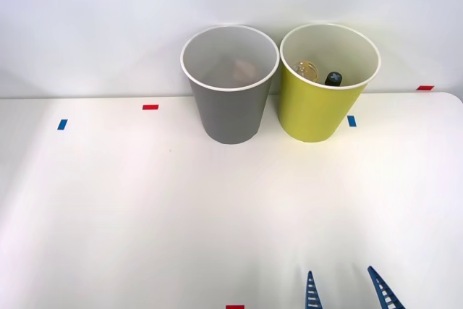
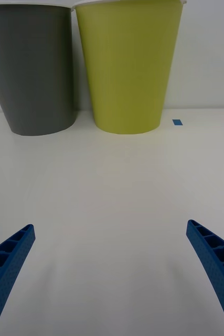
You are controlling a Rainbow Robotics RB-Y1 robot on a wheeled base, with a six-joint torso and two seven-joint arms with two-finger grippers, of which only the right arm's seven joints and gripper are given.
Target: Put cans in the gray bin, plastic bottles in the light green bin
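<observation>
Tape marks [image 1: 150,107] flank gray bin [image 1: 230,99] and light green bin [image 1: 318,99].

Two round tapered bins with white rims are counted on the white table [image 1: 108,215]: one gray bin [image 1: 230,113] and one yellow-green bin [image 1: 318,110]. Inside the yellow-green bin, one clear rounded plastic bottle body [image 1: 307,70] and one small black cap [image 1: 333,78] are seen. One pale pinkish object [image 1: 244,70], too indistinct to be identified, is made out inside the gray bin. Five small tape marks are counted on the table: three red [image 1: 150,107] and two blue [image 1: 62,124]. Two blue ribbed fingers [image 1: 312,291] are counted.
</observation>
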